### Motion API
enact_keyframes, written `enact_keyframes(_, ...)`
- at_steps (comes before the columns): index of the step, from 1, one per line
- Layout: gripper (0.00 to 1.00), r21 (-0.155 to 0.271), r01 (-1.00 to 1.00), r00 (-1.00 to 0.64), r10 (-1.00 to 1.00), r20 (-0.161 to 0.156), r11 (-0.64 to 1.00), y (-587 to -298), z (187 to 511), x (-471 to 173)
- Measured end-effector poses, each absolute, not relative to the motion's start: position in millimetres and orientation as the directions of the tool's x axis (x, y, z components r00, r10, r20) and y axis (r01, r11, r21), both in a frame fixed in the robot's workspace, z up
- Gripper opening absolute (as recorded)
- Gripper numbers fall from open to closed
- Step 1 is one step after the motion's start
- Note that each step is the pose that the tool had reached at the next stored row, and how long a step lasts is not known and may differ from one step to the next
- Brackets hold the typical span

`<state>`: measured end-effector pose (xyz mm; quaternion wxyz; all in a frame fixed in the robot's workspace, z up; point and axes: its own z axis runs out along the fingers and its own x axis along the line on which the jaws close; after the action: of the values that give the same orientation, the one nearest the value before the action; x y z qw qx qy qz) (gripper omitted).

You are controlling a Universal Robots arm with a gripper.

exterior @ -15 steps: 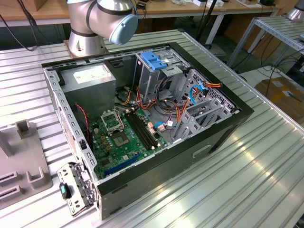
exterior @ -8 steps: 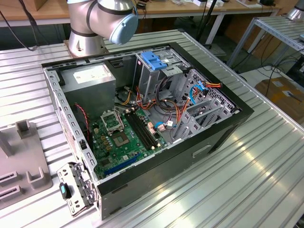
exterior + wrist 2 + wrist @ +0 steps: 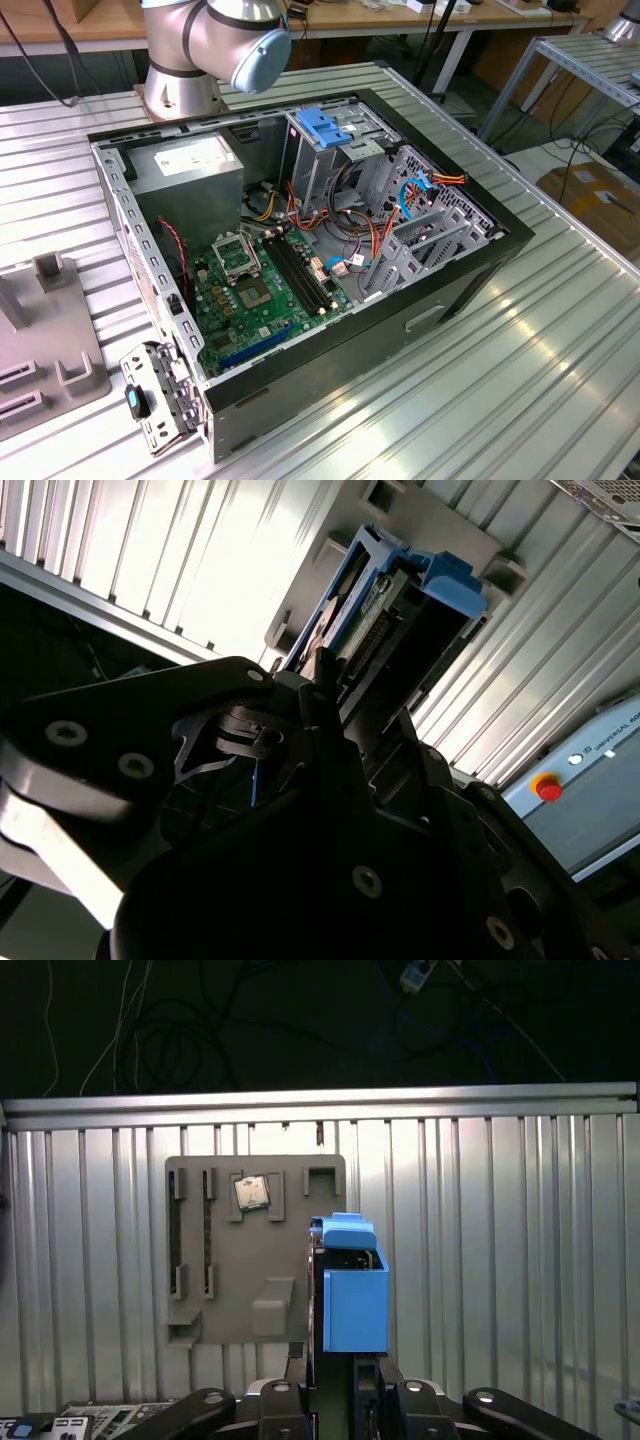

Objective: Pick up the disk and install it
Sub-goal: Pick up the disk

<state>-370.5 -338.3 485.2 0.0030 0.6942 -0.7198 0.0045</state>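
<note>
Clamping the flat metal disk with blue plastic side rails, the black gripper holds it edge-on over the grey slotted plate on the ribbed aluminium table, away from the open black computer case; that upright hold likely suits a narrow bay.

The disk shows bright blue plastic beside a dark part. The pincer is black. The desk is silvery, ribbed in parallel lines, and the holder plate is plain grey. In the exterior view the computer case is black, its motherboard green, its latch blue.
</note>
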Motion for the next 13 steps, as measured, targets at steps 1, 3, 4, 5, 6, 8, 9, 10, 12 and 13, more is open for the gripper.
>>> enact_keyframes(1,0.35,-0.002,-0.999,-0.036,-0.999,0.011,0.036,-338,485,-369)
enact_keyframes(3,0.35,-0.002,-0.999,-0.036,-0.999,0.011,0.036,-338,485,-367)
enact_keyframes(4,0.35,-0.002,-0.999,-0.036,-0.999,0.011,0.036,-338,485,-364)
enact_keyframes(5,0.35,-0.002,-0.999,-0.036,-0.999,0.011,0.036,-338,485,-363)
enact_keyframes(6,0.35,-0.002,-0.999,-0.036,-0.999,0.011,0.036,-338,485,-360)
enact_keyframes(8,0.35,-0.002,-0.999,-0.036,-0.999,0.011,0.036,-338,485,-357)
enact_keyframes(9,0.35,-0.002,-0.999,-0.036,-0.999,0.011,0.036,-338,485,-356)
enact_keyframes(10,0.35,-0.002,-0.999,-0.036,-0.999,0.011,0.036,-338,485,-355)
enact_keyframes(12,0.35,-0.002,-0.999,-0.036,-0.999,0.011,0.036,-338,485,-351)
enact_keyframes(13,0.35,-0.002,-0.999,-0.036,-0.999,0.011,0.036,-338,485,-350)
